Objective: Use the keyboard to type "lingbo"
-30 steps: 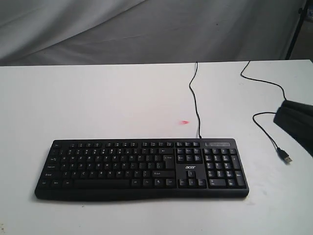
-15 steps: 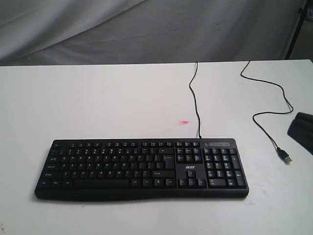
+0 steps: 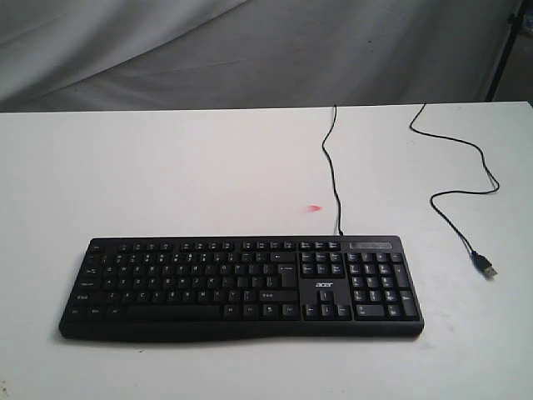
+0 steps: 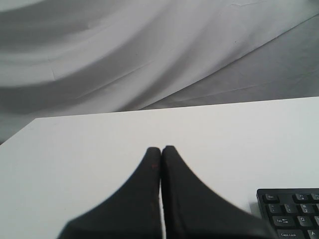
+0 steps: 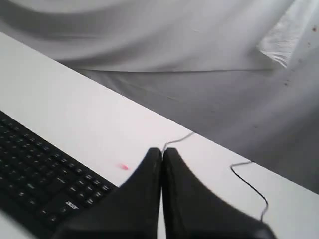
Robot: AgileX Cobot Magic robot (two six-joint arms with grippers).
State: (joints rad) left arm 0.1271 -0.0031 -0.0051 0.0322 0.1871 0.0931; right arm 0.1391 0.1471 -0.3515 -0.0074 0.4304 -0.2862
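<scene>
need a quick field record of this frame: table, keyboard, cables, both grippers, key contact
table: white
keyboard: black, full-size, number pad, flat on the table
cable: thin black, from the keyboard's back over the table's far edge
USB plug: loose on the table right of the keyboard, plugged into nothing
red spot: on the table behind the keyboard
left gripper: shut, empty
right gripper: shut, empty
key contact: none; neither gripper shows in the exterior view

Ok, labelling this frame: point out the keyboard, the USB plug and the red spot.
keyboard (image 3: 241, 283), exterior view, on its main keys.
USB plug (image 3: 486, 267), exterior view, on its body.
red spot (image 3: 314, 207), exterior view, on its middle.
</scene>
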